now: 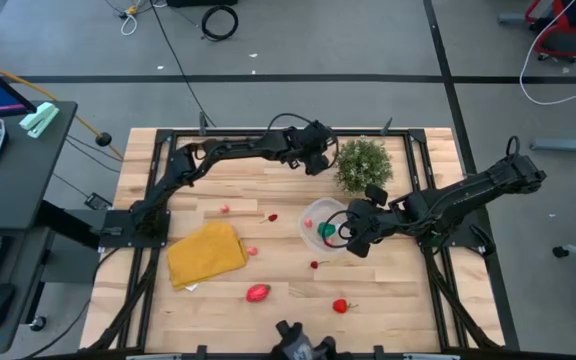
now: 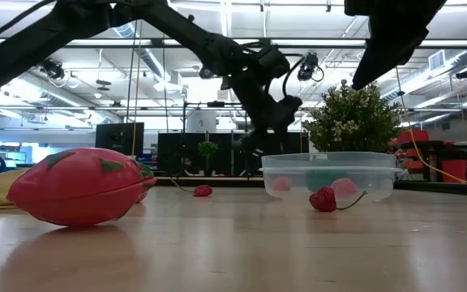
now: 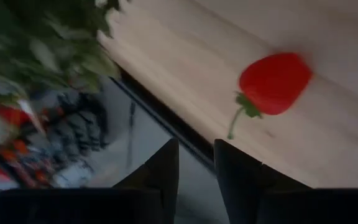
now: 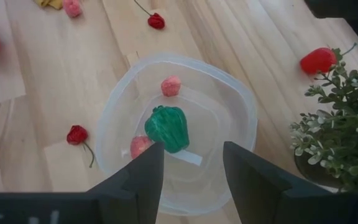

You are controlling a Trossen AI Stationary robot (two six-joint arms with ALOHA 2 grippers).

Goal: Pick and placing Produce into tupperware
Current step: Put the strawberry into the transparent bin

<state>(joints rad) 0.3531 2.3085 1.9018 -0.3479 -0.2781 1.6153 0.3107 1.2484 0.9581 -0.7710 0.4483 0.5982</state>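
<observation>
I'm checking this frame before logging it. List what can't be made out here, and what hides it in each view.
- Left gripper, high view: too small and dark to read its fingers.
- Potted plant, left wrist view: blurred and cut off by the edge.
- Pieces inside the tupperware, low view: dimmed by its cloudy wall.
- Pink piece, right wrist view: partly behind the right gripper, whose fingers are apart.

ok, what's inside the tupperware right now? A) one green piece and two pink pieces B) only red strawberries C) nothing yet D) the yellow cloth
A: the right wrist view looks down into the tupperware and shows a green piece with two pink pieces beside it, while the right gripper hangs open above the bowl.
</observation>
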